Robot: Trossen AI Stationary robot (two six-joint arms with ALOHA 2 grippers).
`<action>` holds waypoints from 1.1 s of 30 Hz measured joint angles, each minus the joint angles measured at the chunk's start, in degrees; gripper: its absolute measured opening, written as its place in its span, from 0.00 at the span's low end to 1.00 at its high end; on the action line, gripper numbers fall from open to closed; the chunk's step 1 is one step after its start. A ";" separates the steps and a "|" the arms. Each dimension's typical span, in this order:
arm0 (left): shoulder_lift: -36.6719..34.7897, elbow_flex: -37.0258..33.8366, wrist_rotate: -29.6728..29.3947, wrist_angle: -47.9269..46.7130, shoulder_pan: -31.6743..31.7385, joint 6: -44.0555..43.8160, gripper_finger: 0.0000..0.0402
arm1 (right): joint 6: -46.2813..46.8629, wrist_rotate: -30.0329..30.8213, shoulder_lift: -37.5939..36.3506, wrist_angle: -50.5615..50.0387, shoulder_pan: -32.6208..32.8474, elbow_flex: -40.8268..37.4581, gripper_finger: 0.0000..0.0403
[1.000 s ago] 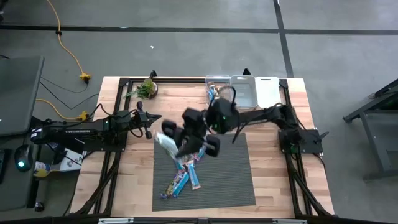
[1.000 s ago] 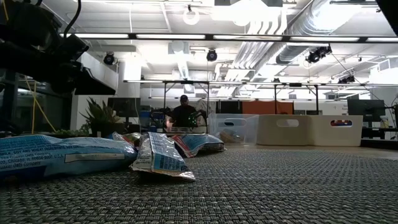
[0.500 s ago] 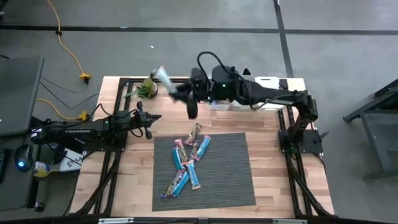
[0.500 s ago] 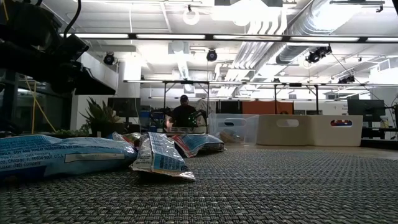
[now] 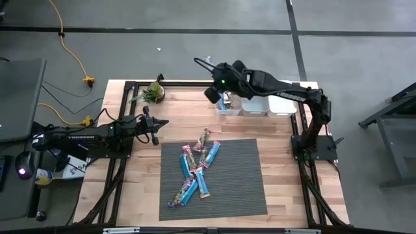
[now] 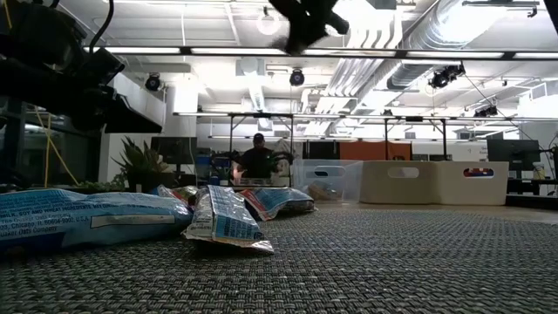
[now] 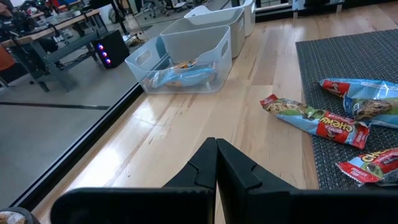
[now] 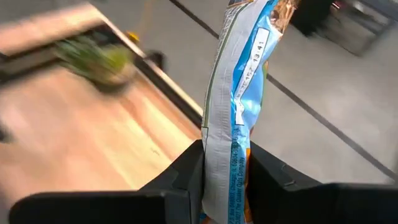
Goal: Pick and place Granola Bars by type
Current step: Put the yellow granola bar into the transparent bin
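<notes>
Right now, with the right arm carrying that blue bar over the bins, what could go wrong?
The right gripper pinches the blue bar only at its lower end, so most of it sticks out free and could slip or swing. The clear bin already holding a blue bar is narrow and sits right against the next bin, so a loose drop could land in the wrong bin or on the table.

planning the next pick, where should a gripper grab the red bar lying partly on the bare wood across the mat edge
Grip the red bar across its narrow width, near the middle, coming straight down from above. It lies flat across the mat edge, its mat-side end close against the other bars, but near the middle both long edges look free for the fingers. Its crimped ends are thin and would likely slip.
</notes>
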 joint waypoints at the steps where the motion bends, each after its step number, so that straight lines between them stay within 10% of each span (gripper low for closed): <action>1: 0.00 0.00 0.00 0.02 -0.02 0.00 0.00 | -0.01 0.31 0.18 -1.12 -1.04 0.00 0.21; 16: 0.00 0.00 -0.02 -0.02 -0.02 0.00 0.00 | 18.51 -16.61 1.28 18.65 -15.98 -29.79 0.20; 33: 0.00 0.00 -0.02 0.00 0.00 0.00 0.00 | 30.12 -26.95 1.26 18.19 -19.39 -33.11 0.20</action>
